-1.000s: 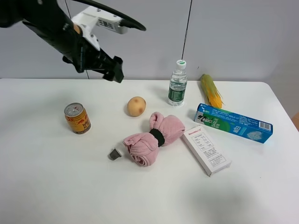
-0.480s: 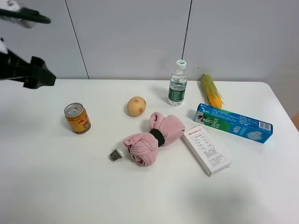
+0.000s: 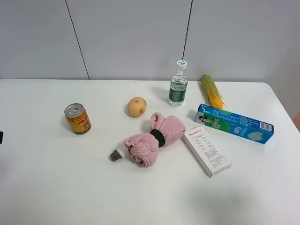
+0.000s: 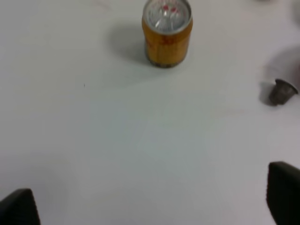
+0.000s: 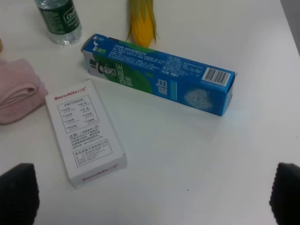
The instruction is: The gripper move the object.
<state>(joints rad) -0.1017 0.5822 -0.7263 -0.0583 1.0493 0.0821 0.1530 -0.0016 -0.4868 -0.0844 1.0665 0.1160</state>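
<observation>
Only wrist views show each end effector, both spread apart, empty.

In the right wrist view the pink towel and water bottle are cut off by the edges.

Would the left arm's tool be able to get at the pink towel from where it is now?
Probably yes: the left tool is open and empty, and bare table lies between it and the pink towel, with only the small gray cap beside it.

On the counter, the towel lies between the can and the box, before the potato.
</observation>
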